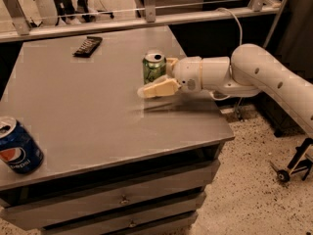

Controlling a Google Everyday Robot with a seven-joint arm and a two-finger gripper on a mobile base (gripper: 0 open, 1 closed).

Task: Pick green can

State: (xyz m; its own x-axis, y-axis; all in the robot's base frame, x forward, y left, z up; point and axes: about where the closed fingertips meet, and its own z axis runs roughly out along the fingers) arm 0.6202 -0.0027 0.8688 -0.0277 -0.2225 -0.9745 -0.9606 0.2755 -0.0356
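The green can (154, 66) stands upright on the grey table (88, 111), toward its right back part. My gripper (155, 77) reaches in from the right at can height. It is open and straddles the can. The near finger (157, 88) lies in front of the can's base with a small gap. The far finger (171, 61) shows just behind the can's right side, its tip hidden by the can. The can rests on the table.
A blue Pepsi can (17, 148) stands at the table's front left corner. A dark candy bar (87, 45) lies at the back. A railing (146, 18) runs behind the table. Drawers (122, 197) sit below the front edge. A wheeled stand (293, 163) is at the right.
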